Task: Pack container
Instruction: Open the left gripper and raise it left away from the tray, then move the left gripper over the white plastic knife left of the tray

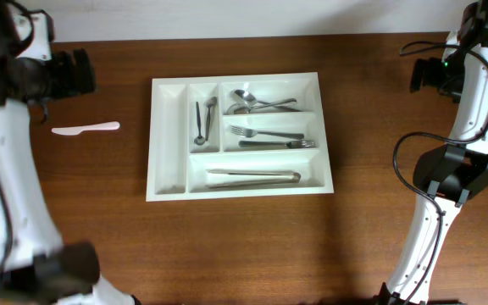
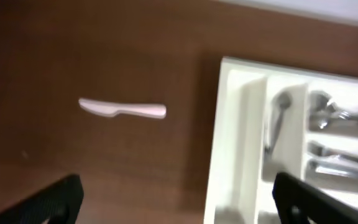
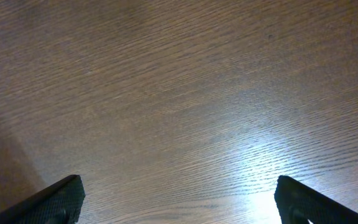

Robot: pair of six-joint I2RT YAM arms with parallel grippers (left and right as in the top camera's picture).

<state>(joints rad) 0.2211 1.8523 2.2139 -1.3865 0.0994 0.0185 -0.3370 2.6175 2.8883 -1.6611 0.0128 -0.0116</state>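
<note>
Mostly packed: container [image 1: 169, 144] at centre of table [image 1: 363, 85], holding metal cutlery [image 1: 265, 133] in four compartments, leftmost empty. Left to pack: white knife [image 1: 85, 129], left of container. Left gripper [image 2: 179, 196], right gripper [image 3: 179, 199]: jaws apart, empty.

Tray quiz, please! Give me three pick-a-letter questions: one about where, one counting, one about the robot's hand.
1. Where is the white knife? A in a gripper; B on the table, left of the tray; C under the tray.
2. How many sections has the tray? A three; B eight; C five.
3. The left gripper's jaws are: A wide open, empty; B shut on a fork; C shut on the knife.
Answers: B, it lies on bare wood; C, two narrow plus three long; A, nothing between the spread jaws.
</note>
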